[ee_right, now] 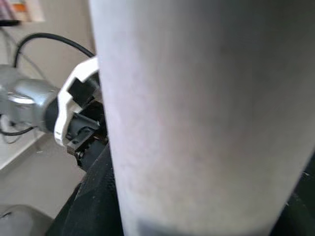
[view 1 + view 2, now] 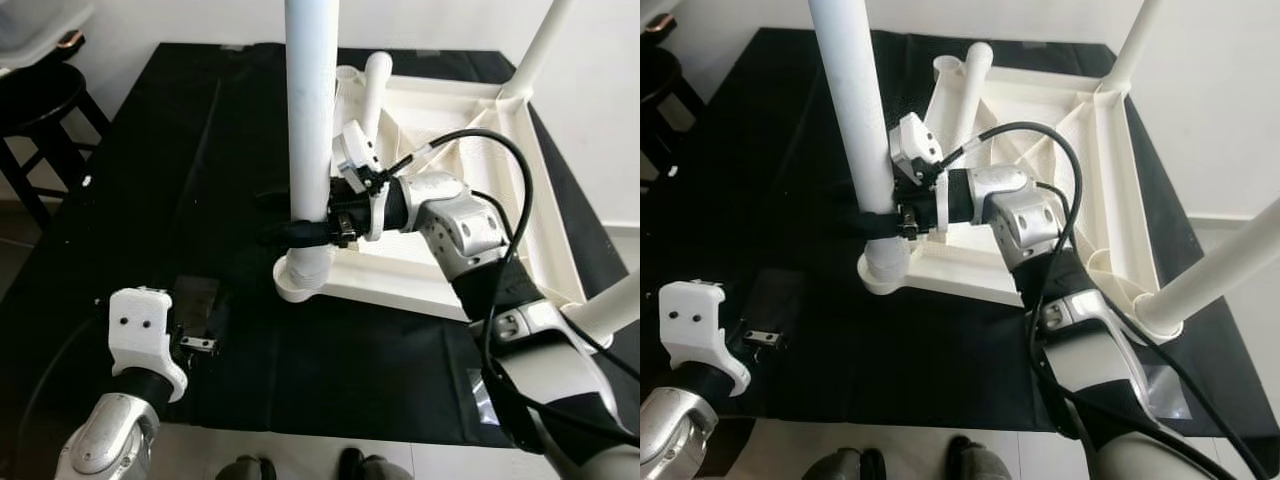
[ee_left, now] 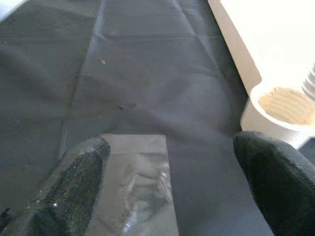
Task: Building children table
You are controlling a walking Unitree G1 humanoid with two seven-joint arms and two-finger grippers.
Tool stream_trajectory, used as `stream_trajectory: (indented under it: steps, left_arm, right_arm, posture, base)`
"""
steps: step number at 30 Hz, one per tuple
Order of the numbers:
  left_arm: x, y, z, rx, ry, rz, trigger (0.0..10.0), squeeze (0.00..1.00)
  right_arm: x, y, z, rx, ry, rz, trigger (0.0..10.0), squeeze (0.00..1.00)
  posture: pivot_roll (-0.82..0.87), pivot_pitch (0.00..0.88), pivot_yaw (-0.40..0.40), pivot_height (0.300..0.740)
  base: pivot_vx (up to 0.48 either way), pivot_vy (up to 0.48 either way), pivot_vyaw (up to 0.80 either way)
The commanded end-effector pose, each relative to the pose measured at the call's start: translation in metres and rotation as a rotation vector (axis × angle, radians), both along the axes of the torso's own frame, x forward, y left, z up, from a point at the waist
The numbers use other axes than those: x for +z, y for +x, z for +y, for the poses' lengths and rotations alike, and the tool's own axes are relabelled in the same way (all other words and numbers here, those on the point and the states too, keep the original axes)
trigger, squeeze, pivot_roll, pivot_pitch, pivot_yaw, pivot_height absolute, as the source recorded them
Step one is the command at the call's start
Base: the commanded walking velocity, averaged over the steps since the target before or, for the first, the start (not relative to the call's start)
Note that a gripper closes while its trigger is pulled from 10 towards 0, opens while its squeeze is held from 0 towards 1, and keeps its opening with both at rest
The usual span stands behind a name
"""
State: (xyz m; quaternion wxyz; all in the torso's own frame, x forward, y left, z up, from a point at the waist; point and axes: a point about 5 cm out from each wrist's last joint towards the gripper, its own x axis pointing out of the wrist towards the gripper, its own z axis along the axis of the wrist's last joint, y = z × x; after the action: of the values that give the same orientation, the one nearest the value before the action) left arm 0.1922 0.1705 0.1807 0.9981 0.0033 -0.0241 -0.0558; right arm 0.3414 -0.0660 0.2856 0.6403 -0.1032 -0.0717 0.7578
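Note:
The white children's table (image 2: 545,215) lies upside down on a black cloth (image 2: 170,150). A white table leg (image 2: 311,120) stands upright in the near left corner socket (image 2: 300,282). My right gripper (image 2: 300,232) is shut on this leg just above the socket; in the right wrist view the leg (image 1: 197,118) is very close. My left gripper (image 3: 170,162) is open, low over the cloth to the left of the table. A strip of clear tape is stuck on the cloth beneath its fingers (image 3: 81,177). The corner socket (image 3: 280,110) is ahead of it.
Two more legs stand in the far right (image 2: 540,45) and near right (image 2: 610,305) corners. A loose leg (image 2: 375,90) leans inside the table frame at the back. A dark stool (image 2: 40,100) stands at the back left. White floor borders the cloth.

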Motion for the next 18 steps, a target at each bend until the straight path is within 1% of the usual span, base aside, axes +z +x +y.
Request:
stream_trajectory:
  steps: [1,3,5,7,9,10,11,14,16,18]
  left_arm:
    - [0.001,-0.006,0.001,0.025,0.004,0.000,10.0,0.00]
    - [0.002,-0.009,0.002,0.035,0.003,-0.007,10.0,0.00]
    - [0.004,-0.013,0.004,0.070,-0.001,-0.021,10.0,0.00]
    - [0.004,-0.013,0.004,0.070,-0.001,-0.021,10.0,0.00]
    - [0.007,-0.018,0.009,0.123,0.001,-0.034,10.0,0.00]
    - [0.007,-0.018,0.009,0.123,0.001,-0.034,10.0,0.00]
    - [0.008,-0.020,0.012,0.160,0.004,-0.037,10.0,0.00]
    - [0.009,-0.027,0.020,0.252,0.009,-0.036,10.0,0.00]
    - [0.009,-0.029,0.020,0.264,0.013,-0.035,10.0,0.00]
    - [0.010,-0.033,0.018,0.273,0.024,-0.031,10.0,0.00]
  right_arm:
    - [0.011,-0.005,0.002,0.082,0.010,-0.035,10.0,0.00]
    - [0.012,-0.006,0.002,0.105,0.000,-0.040,10.0,0.00]
    - [0.014,-0.005,0.002,0.132,-0.013,-0.053,10.0,0.00]
    - [0.014,-0.005,0.002,0.132,-0.013,-0.053,10.0,0.00]
    - [0.016,-0.004,0.002,0.151,-0.020,-0.064,10.0,0.00]
    - [0.016,-0.004,0.002,0.151,-0.020,-0.064,10.0,0.00]
    - [0.016,-0.005,0.002,0.161,-0.022,-0.069,10.0,0.00]
    - [0.019,-0.012,0.008,0.219,-0.026,-0.087,10.0,0.00]
    - [0.020,-0.014,0.010,0.234,-0.027,-0.093,10.0,0.00]
    - [0.023,-0.017,0.018,0.266,-0.023,-0.106,10.0,0.00]
  posture:
    - [0.06,0.338,-0.043,0.740]
    - [0.07,0.352,-0.046,0.740]
    - [0.07,0.372,-0.049,0.740]
    - [0.07,0.372,-0.049,0.740]
    - [0.07,0.387,-0.052,0.740]
    - [0.07,0.387,-0.052,0.740]
    - [0.08,0.398,-0.057,0.740]
    - [0.08,0.411,-0.068,0.740]
    - [0.08,0.411,-0.068,0.740]
    - [0.08,0.417,-0.078,0.740]
  base:
    - [0.000,0.000,0.00]
    - [0.000,0.000,0.00]
    - [0.000,0.000,0.00]
    - [0.000,0.000,0.00]
    - [0.000,0.000,0.00]
    - [0.000,0.000,0.00]
    - [0.000,0.000,0.00]
    - [0.000,0.000,0.00]
    - [0.000,0.000,0.00]
    - [0.000,0.000,0.00]
